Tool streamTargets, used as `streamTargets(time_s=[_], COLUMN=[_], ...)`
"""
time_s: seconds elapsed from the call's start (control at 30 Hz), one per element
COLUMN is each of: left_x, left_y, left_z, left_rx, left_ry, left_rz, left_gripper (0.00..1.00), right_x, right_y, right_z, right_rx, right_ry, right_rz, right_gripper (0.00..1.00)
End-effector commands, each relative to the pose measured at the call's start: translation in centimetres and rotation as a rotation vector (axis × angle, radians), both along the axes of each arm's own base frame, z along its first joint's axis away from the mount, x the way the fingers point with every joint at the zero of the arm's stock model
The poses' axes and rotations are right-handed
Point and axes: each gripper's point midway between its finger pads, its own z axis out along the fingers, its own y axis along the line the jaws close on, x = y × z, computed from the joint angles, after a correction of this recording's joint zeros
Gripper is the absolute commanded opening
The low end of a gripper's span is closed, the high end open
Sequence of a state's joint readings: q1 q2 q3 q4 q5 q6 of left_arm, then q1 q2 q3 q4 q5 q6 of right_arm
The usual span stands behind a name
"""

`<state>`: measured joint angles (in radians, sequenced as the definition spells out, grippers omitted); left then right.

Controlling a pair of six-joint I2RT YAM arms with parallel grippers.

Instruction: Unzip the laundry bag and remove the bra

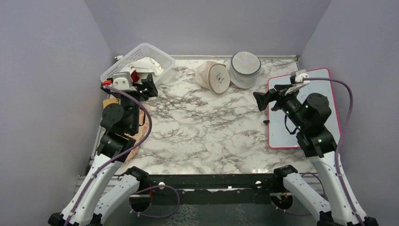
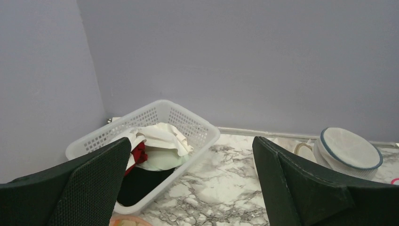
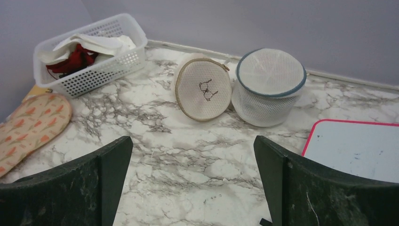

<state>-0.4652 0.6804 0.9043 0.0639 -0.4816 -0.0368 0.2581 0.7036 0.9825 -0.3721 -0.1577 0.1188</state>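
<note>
The laundry bag [image 1: 212, 76] is a cream mesh pod lying on its side at the back middle of the marble table, its flat face with the black drawing turned to the front. It shows plainly in the right wrist view [image 3: 203, 89]. Its zip looks closed. The bra is hidden; no pink-peach garment shows. My left gripper [image 1: 147, 88] is open and empty at the left, beside the basket, jaws wide apart in its wrist view [image 2: 192, 141]. My right gripper [image 1: 269, 97] is open and empty at the right, well in front of the bag [image 3: 193, 139].
A white plastic basket [image 1: 160, 56] with white, red and black clothes stands at the back left. A greyish-white pod with a dark rim [image 1: 244, 69] touches the bag's right side. A pink-rimmed white board [image 1: 329, 94] lies at the right. A peach patterned mat [image 3: 33, 125] lies at the left edge.
</note>
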Motion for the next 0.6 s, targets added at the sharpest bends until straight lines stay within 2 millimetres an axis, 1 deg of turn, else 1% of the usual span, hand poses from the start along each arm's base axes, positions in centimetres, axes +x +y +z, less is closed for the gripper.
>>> streamTargets(time_s=[0.0,0.07,0.2,0.27,0.37,0.47,0.57], left_x=[2.5,3.8,6.9,8.3,10.0,11.2,12.3], left_y=[-1.2,-1.6,-2.8,-3.8,-5.5,-7.5,-9.9], left_z=[-1.3,-2.4,-5.3,-7.3,-10.8,-14.1,-17.5], left_rx=[-0.034,-0.044,-0.063,-0.067,-0.091,-0.120,-0.126], left_ry=[0.013,0.037,0.106,0.154,0.244,0.338,0.438], left_rz=[-0.052,-0.070,-0.122,-0.153,-0.200,-0.246,-0.287], left_gripper=[0.99,0.99,0.99,0.99,0.99,0.99,0.99], right_x=[3.3,4.6,7.0,8.0,9.0,9.6,10.1], right_y=[-0.2,-0.3,-0.6,-0.8,-0.6,-0.1,-0.1], right_z=[-2.0,-3.6,-7.0,-9.0,-11.2,-12.3,-13.7], right_rx=[0.018,0.016,0.037,0.061,0.107,0.138,0.116], right_ry=[0.020,0.048,0.100,0.134,0.179,0.227,0.288], right_rz=[-0.047,-0.062,-0.093,-0.112,-0.109,-0.086,-0.075], right_gripper=[0.99,0.99,0.99,0.99,0.99,0.99,0.99])
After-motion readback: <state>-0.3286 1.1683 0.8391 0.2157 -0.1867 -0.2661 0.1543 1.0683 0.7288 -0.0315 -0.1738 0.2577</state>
